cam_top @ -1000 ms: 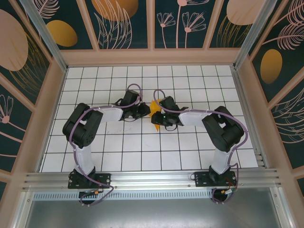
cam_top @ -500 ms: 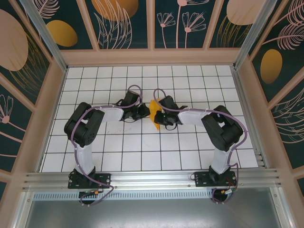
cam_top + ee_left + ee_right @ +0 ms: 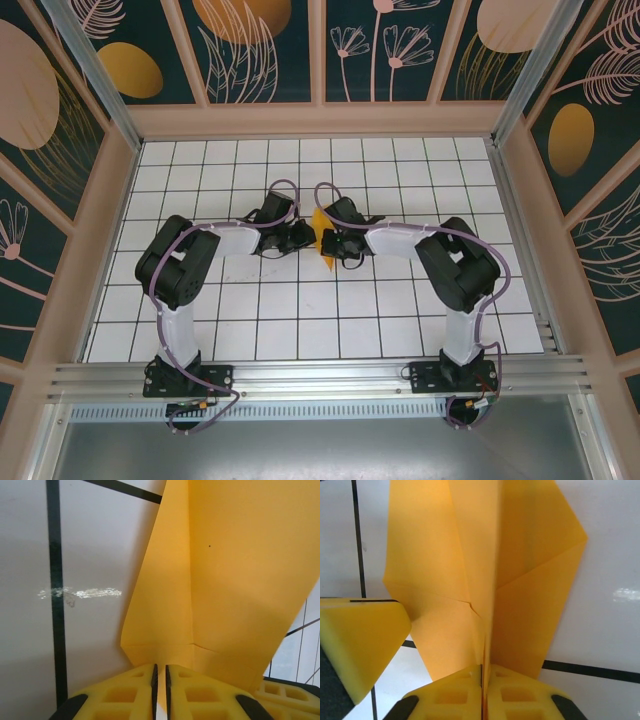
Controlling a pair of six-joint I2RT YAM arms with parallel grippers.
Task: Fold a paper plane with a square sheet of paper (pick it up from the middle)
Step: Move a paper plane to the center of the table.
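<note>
On the white gridded table [image 3: 300, 310], the left arm [image 3: 180, 265] reaches in from the left toward the middle, and its gripper meets the right arm's there. The left gripper [image 3: 160, 677] has its yellow fingers [image 3: 125, 692] pressed almost together, and nothing is pinched in the narrow slit between them. In the left wrist view the orange-yellow paper rises away from the fingers with one straight crease running along it and a slanted flap edge to the left. It is no longer a flat square.

From above, the paper [image 3: 322, 222] shows as a small orange sliver between the two grippers, near the middle of the table. It looks to be standing on edge, not lying flat.

To the right, the right gripper [image 3: 483, 677] is closed on the paper [image 3: 440, 555]. Its fingers [image 3: 520, 695] clamp the central ridge while folded leaves spread to either side, and a diagonal crease crosses the right-hand leaf. Another yellow finger [image 3: 360, 635] sits just beside the paper on the left of that view. I cannot tell whether it touches the paper.

As I judge it, the task is well into its middle. The slanted nose folds look done and the paper seems doubled along its centre line, with the right gripper holding that fold. Pressing the crease sharp and turning down the wings appear to be what is left, and then setting the plane down.
</note>
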